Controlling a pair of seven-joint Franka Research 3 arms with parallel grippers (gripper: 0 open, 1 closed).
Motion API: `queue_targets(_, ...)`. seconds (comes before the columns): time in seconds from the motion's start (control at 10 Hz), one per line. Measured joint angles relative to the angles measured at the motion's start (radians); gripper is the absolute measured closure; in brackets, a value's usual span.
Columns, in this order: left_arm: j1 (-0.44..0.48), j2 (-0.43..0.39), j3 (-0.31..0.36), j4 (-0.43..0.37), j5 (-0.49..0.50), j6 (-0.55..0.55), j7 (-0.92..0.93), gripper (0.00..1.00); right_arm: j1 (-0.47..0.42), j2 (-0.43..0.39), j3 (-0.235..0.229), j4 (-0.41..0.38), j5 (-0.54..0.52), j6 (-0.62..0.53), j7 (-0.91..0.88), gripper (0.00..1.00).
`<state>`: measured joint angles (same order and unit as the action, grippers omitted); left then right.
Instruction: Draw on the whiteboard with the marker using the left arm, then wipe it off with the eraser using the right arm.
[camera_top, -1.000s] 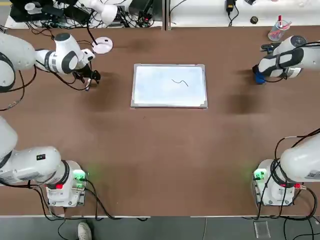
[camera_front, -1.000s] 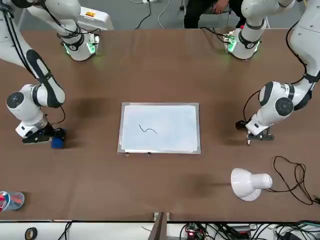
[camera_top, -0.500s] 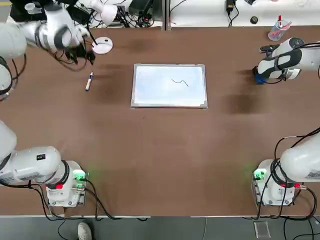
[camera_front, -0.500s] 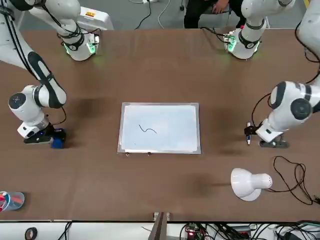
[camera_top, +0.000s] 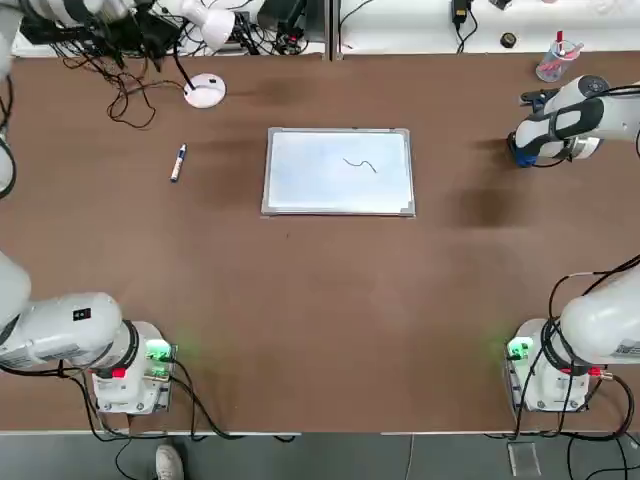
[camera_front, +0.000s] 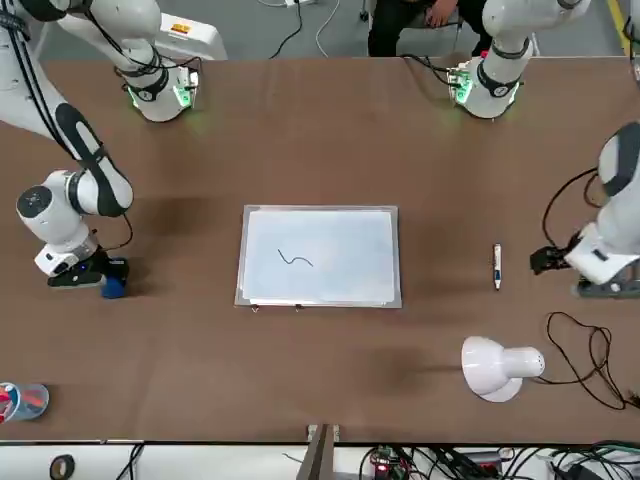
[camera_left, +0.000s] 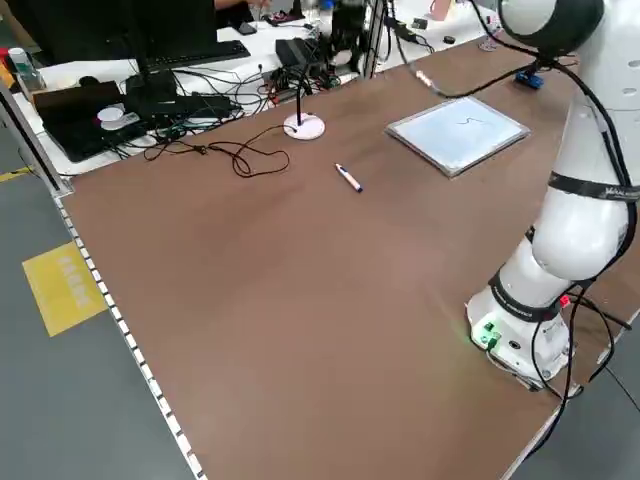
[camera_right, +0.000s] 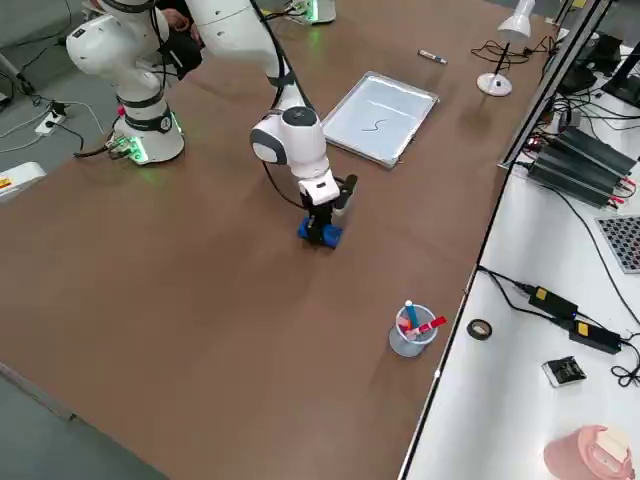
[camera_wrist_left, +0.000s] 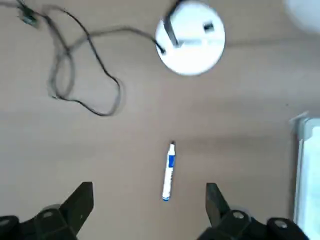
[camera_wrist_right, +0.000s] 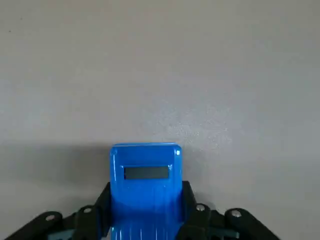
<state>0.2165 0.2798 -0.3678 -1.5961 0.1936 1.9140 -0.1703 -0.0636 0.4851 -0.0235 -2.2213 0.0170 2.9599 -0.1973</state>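
Whiteboard (camera_top: 338, 180), bearing one wavy line; left gripper (camera_wrist_left: 150, 200), jaws apart, near marker (camera_wrist_left: 169, 172); right gripper (camera_wrist_right: 146, 205) clamped on eraser (camera_wrist_right: 146, 200).

1. Eraser (camera_wrist_right: 146, 192): glossy, smooth blue plastic, sharp highlights; my right tool (camera_wrist_right: 145, 212), matt black with shiny metal screws, grips it.
2. Bench (camera_top: 300, 300): matt brown, smooth.
3. Whiteboard (camera_top: 338, 172): smooth white face, metal-looking frame.
4. Marker (camera_wrist_left: 169, 172): smooth white plastic barrel.
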Motion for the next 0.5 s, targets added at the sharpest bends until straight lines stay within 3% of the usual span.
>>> queue_targets(0.3,0.000,-0.043,-0.003,0.098,0.000,-0.135,0.003,0.01,0.026,-0.008,0.015,0.016,0.000,-0.044,0.117,0.44)
queue_targets(0.5,0.000,-0.084,-0.004,0.125,-0.011,-0.185,0.046,0.01,0.104,-0.031,0.024,0.045,0.000,-0.105,0.281,0.44)
